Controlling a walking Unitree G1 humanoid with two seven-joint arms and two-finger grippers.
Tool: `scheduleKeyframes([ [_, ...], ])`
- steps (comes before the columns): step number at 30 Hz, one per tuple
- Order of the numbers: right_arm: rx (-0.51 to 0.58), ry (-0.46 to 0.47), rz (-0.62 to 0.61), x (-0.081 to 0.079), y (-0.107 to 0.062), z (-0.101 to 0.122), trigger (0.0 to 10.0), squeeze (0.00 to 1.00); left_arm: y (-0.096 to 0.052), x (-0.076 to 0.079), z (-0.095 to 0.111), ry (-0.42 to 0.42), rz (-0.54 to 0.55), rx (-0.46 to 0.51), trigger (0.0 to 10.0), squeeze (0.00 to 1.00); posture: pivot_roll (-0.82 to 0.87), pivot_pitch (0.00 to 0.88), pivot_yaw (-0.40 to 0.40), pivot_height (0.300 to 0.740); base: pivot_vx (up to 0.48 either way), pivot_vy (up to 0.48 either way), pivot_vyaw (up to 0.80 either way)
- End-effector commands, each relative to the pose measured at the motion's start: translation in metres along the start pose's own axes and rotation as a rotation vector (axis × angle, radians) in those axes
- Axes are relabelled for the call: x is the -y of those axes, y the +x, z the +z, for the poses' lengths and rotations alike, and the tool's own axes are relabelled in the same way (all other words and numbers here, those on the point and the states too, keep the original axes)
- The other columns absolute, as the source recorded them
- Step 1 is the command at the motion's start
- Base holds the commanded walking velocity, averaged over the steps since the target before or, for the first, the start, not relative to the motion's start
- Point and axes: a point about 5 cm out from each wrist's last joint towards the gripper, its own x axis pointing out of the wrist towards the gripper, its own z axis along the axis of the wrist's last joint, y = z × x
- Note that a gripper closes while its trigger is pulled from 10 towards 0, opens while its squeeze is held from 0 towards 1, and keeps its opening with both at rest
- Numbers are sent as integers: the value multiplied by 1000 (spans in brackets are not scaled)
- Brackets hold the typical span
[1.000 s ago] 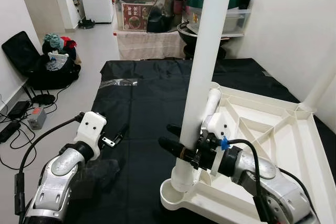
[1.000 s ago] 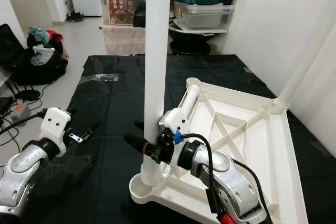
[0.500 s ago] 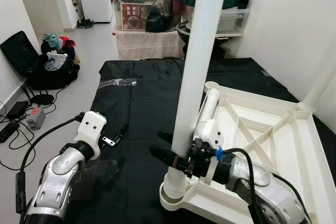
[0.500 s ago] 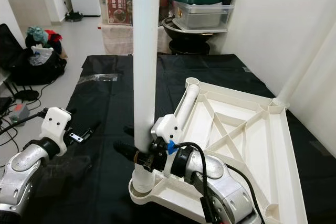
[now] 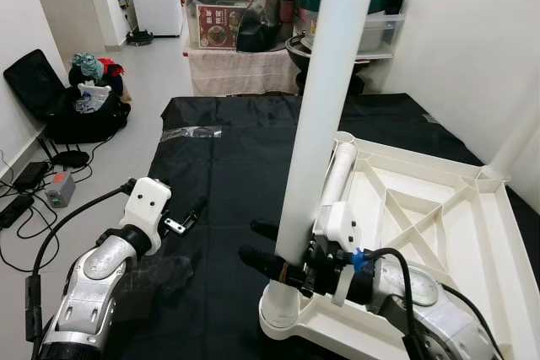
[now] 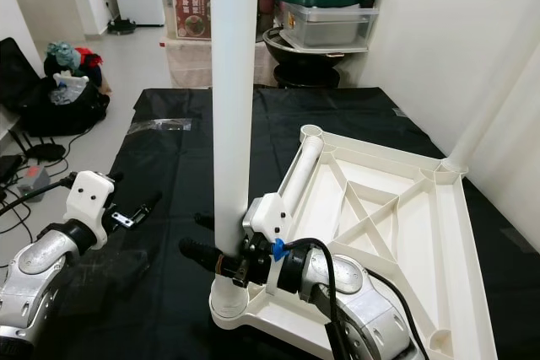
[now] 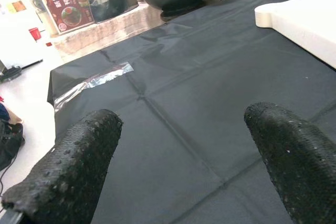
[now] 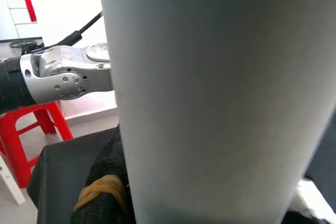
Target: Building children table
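Left eye view has the right gripper (image 5: pixel 268 252) clamped on the white table leg (image 5: pixel 316 124), apparently seated upright in the tabletop's (image 5: pixel 422 233) corner socket, while the left gripper (image 5: pixel 190 215) hovers spread over black sheet (image 5: pixel 228 149).

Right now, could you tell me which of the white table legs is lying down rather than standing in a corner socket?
It is the short leg lying along the left edge of the upturned tabletop, behind the right gripper. The tall leg in that gripper stands upright in the near corner socket.
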Motion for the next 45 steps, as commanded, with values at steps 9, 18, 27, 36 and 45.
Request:
scheduleKeyframes([
  [9,-92,32,83,1,-6,-18,10000,0,-4,-4,-5,-11,16,-21,10000,0,123,0,-81,740,0,0,0],
  [18,-112,-29,209,8,-8,-14,10000,0,-5,-3,-6,-25,22,-23,10000,0,134,0,-93,740,0,0,0],
  [27,-173,-103,393,15,-2,-8,10000,0,-8,1,-8,-48,22,-28,10000,0,151,0,-114,740,0,0,0],
  [36,-169,-95,469,16,5,-7,10000,0,-9,4,-9,-69,22,-30,10000,0,153,0,-126,740,0,0,0],
  [45,-75,-9,286,22,12,-7,10000,0,-10,8,-13,-91,20,-42,10000,0,138,0,-130,740,0,0,0],
])
